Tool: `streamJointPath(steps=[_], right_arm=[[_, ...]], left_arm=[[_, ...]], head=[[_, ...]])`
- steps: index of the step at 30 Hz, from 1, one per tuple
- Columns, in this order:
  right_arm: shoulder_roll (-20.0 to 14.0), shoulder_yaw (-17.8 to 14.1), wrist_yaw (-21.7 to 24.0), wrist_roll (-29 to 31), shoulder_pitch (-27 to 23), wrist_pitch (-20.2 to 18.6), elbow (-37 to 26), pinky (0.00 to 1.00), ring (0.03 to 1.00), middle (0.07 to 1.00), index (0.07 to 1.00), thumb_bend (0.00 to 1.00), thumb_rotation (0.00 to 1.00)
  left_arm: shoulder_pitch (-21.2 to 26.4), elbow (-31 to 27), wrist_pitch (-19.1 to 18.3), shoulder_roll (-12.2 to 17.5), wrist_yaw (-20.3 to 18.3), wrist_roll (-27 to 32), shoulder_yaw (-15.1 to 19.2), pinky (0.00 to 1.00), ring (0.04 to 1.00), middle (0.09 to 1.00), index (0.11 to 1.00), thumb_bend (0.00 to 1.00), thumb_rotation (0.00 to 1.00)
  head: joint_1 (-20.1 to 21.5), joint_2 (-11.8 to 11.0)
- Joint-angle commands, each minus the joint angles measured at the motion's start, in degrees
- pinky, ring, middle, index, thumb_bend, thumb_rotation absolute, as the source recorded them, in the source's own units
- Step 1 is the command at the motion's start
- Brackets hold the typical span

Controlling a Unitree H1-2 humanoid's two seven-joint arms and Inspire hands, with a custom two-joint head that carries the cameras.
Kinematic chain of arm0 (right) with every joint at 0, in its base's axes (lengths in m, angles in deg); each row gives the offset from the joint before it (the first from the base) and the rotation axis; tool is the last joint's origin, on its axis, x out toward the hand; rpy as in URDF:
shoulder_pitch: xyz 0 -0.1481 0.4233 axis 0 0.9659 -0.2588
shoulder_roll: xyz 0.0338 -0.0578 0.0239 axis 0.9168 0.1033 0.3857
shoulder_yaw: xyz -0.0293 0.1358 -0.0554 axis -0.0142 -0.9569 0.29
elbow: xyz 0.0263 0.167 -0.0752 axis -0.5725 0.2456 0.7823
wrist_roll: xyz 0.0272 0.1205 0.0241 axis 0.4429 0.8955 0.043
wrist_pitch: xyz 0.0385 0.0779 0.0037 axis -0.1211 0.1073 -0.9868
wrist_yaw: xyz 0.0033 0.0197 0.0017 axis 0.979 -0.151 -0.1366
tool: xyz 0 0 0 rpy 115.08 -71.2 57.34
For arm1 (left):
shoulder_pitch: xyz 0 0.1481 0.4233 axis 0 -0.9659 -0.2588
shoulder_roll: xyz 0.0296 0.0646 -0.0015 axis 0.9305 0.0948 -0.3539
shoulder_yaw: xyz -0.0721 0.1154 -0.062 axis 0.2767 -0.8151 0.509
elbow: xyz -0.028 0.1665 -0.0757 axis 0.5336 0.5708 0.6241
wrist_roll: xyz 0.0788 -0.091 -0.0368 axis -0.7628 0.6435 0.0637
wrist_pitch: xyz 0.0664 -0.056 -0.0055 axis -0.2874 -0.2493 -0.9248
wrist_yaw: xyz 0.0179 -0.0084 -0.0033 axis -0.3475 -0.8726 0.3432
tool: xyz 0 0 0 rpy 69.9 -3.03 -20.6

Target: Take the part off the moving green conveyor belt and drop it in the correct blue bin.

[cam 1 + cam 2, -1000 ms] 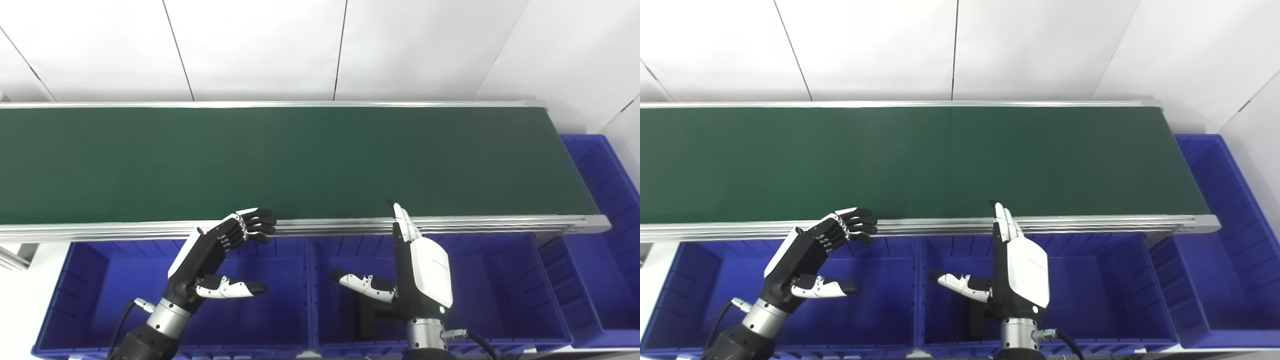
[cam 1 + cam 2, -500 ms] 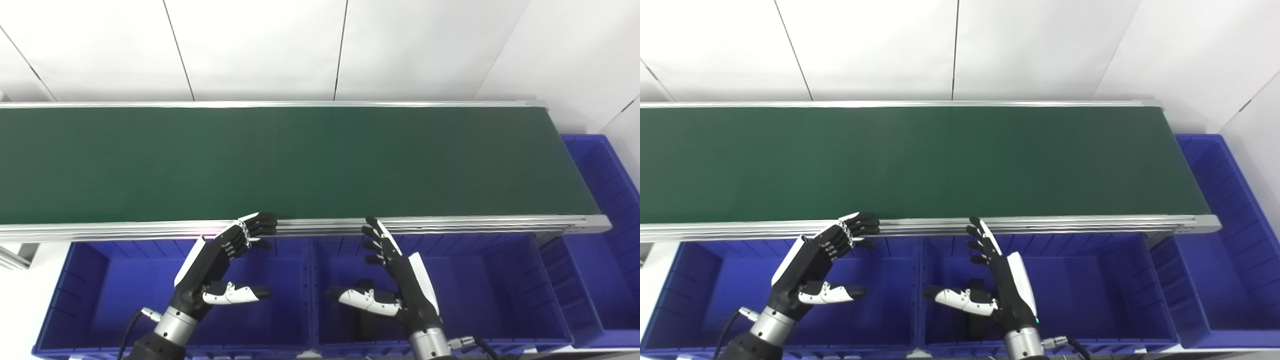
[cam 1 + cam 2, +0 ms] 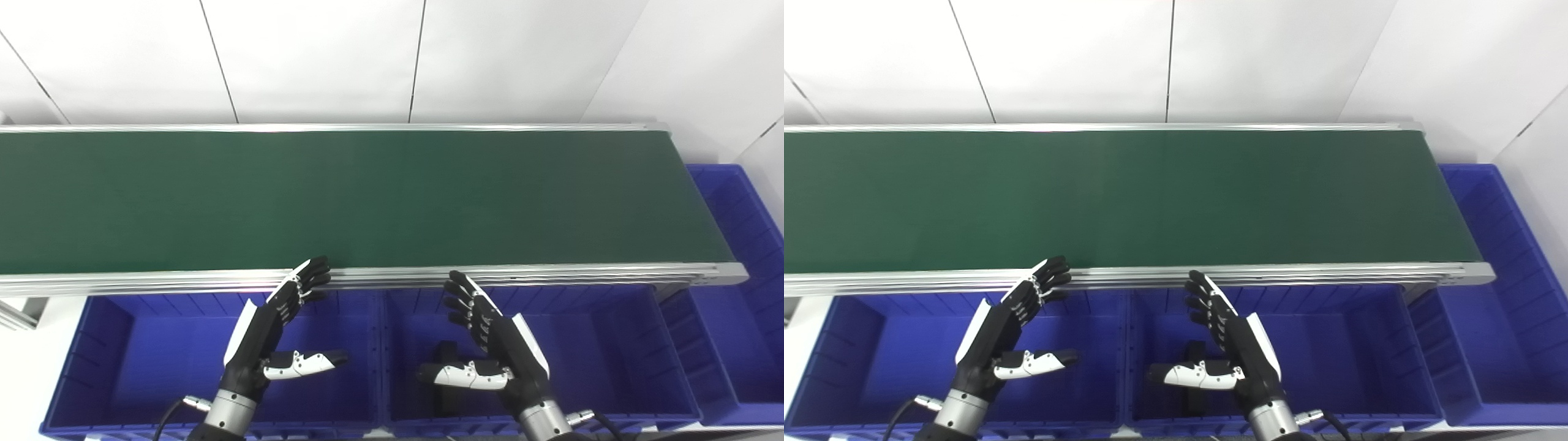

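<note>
Belt (image 3: 367,196): dark green, silver rails. Bins (image 3: 147,343): blue. Part (image 3: 446,380) in middle bin: black. Hands (image 3: 269,334) (image 3: 499,352): black with white panels. Wall (image 3: 318,55): white, dark seams.

No text, label, brand, number or sign can be read anywhere in either view.

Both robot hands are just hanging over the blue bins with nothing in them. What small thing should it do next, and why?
Probably just hold both hands ready and watch the belt. The long green conveyor belt shows no part to pick, and the left hand and right hand are both open over the blue plastic bins. A dark part lies in the middle bin, partly hidden by the right hand.
</note>
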State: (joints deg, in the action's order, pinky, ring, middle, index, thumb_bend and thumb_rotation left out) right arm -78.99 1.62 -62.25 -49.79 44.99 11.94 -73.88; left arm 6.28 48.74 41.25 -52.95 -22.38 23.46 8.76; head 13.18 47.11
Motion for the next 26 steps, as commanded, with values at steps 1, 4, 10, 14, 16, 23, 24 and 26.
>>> streamJointPath(steps=[1, 4, 10, 14, 16, 23, 24, 26], right_arm=[[-0.1, -0.4, 0.1, -0.5, -0.5, 5.6, -0.8, 0.88, 0.899, 0.915, 0.944, 0.9, 0.18], [0.3, -0.6, -0.6, -1.7, -0.6, 7.5, 0.1, 0.88, 0.896, 0.911, 0.943, 0.92, 0.21], [1.6, -1.1, -1.7, -2.2, -0.4, 10.9, 1.7, 0.89, 0.899, 0.905, 0.953, 0.91, 0.24], [2.1, -1.2, -1.6, -1.9, -0.3, 11.1, 1.8, 0.9, 0.907, 0.909, 0.955, 0.9, 0.25], [2.2, -1.2, -1.6, -1.8, -0.3, 11.0, 1.8, 0.9, 0.907, 0.909, 0.955, 0.9, 0.25], [2.5, -1.4, -1.9, -2.5, -0.5, 11.0, 2.2, 0.88, 0.891, 0.901, 0.946, 0.9, 0.24], [2.6, -1.4, -1.9, -2.4, -0.5, 11.0, 2.2, 0.88, 0.889, 0.899, 0.944, 0.9, 0.24], [2.6, -1.4, -1.9, -2.6, -0.5, 11.1, 2.3, 0.88, 0.885, 0.896, 0.94, 0.9, 0.24]], left_arm=[[0.4, -2.1, 1.6, 0.8, 3.0, -0.6, -1.3, 0.8, 0.861, 0.887, 0.885, 0.8, 0.3], [0.5, -2.0, 1.6, 1.7, 5.2, -0.4, -2.8, 0.8, 0.86, 0.882, 0.884, 0.8, 0.29], [0.9, -1.9, 1.6, 3.7, 9.4, -1.0, -5.5, 0.78, 0.842, 0.865, 0.875, 0.81, 0.32], [1.3, -1.9, 1.6, 4.8, 11.5, -0.9, -7.1, 0.77, 0.834, 0.855, 0.869, 0.81, 0.33], [1.5, -1.8, 1.6, 5.3, 12.4, -0.7, -7.9, 0.77, 0.829, 0.848, 0.864, 0.81, 0.34], [1.8, -1.6, 1.6, 5.6, 10.0, 3.0, -8.2, 0.7, 0.792, 0.83, 0.832, 0.79, 0.33], [1.8, -1.6, 1.6, 5.6, 9.7, 3.3, -8.1, 0.69, 0.787, 0.828, 0.829, 0.79, 0.33], [1.9, -1.5, 1.6, 5.6, 9.5, 3.2, -8.1, 0.69, 0.784, 0.822, 0.827, 0.79, 0.34]], head=[[0.1, 0.0], [0.3, -0.2], [0.4, -0.3], [0.2, -0.3], [0.2, -0.3], [0.0, -0.3], [0.0, -0.3], [0.0, -0.3]])
